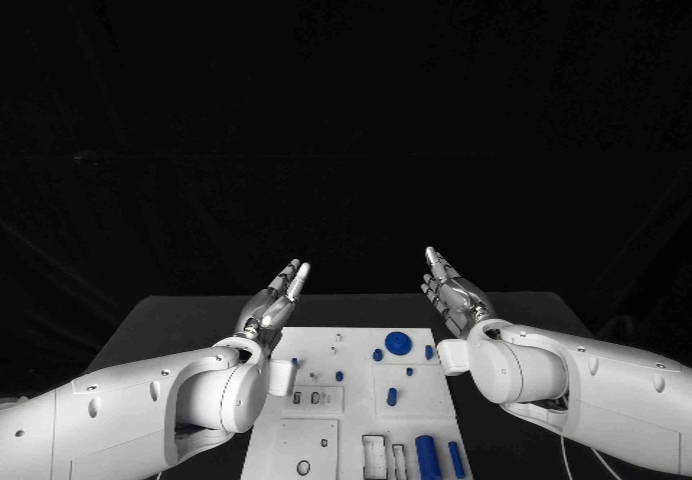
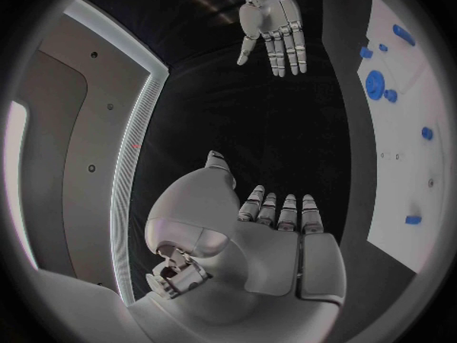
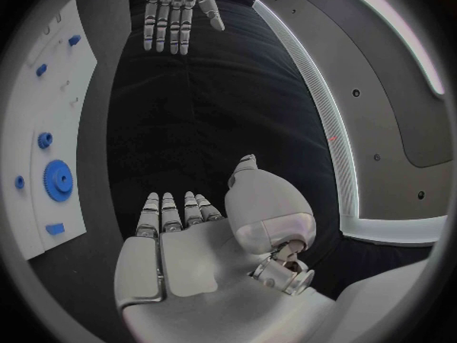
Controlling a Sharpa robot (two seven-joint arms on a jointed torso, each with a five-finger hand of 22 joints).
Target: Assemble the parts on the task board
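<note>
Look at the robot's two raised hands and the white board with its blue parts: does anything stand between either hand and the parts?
Nothing visible does. The left hand and right hand hang open above the task board, holding nothing, with only air between them and the blue gear.

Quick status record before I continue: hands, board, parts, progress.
left hand: raised over the board's left edge, fingers straight, holding nothing
right hand: raised by the board's right edge, fingers straight, holding nothing
board: white, mid-table between the arms
parts: blue gear near the far edge; blue bars at the near edge; small blue pieces between
progress: no part in hand
</note>
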